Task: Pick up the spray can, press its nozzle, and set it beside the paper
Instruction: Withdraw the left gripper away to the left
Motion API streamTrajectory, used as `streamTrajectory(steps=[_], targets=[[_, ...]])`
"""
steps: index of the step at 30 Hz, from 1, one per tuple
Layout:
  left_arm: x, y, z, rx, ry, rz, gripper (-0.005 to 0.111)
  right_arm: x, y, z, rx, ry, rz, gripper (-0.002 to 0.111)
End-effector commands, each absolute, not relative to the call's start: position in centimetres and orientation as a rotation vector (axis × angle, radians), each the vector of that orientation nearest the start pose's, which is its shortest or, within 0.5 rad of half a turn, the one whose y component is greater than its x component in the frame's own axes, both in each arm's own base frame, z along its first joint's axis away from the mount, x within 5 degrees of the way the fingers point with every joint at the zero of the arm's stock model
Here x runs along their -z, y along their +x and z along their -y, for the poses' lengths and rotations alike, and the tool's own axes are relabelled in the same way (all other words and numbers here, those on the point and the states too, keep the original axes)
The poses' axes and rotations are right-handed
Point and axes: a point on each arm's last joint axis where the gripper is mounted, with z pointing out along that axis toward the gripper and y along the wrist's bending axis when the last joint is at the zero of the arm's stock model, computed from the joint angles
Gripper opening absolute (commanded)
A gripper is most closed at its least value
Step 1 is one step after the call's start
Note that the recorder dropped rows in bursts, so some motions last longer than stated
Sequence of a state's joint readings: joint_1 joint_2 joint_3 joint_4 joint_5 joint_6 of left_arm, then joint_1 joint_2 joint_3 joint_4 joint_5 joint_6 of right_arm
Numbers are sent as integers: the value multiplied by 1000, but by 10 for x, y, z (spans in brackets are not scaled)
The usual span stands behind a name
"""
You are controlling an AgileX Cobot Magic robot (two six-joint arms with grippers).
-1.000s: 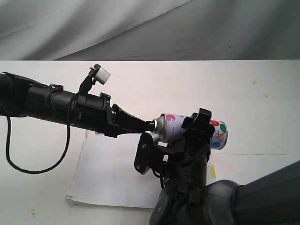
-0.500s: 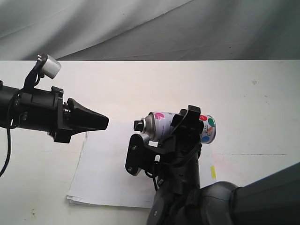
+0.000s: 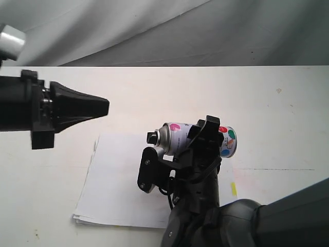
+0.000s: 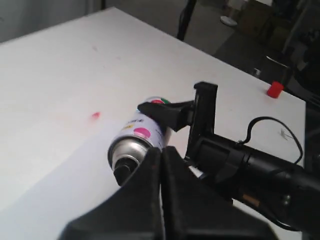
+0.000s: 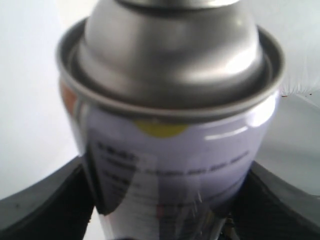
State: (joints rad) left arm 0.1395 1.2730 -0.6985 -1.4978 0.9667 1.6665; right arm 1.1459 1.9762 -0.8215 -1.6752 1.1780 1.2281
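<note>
While the right gripper (image 3: 199,140) clamps the spray can (image 3: 178,135) sideways above the paper (image 3: 117,180), black nozzle (image 3: 151,137) foremost, left gripper (image 3: 104,107) raised high above the table, jaws pressed together, apart from the can

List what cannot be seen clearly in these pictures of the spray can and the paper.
- Left wrist view: the shut left gripper partly hides the nozzle.
- Right wrist view: the nozzle is cut off by the top edge; the small print on the spray can is blurred.
- Exterior view: the right gripper covers the middle of the can's label; its arm hides the right part of the paper.
</note>
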Motion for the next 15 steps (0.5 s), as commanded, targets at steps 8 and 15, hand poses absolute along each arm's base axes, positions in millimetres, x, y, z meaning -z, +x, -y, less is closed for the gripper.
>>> streamTrajectory(steps=[8,15], targets=[[-327,133,11,365,264,-1638,0,-142,205,-250,1021,-1087,-1610,0],[-285,124,10,372,130,-1605,0,-142,205,-250,1009,-1071,-1617,0]])
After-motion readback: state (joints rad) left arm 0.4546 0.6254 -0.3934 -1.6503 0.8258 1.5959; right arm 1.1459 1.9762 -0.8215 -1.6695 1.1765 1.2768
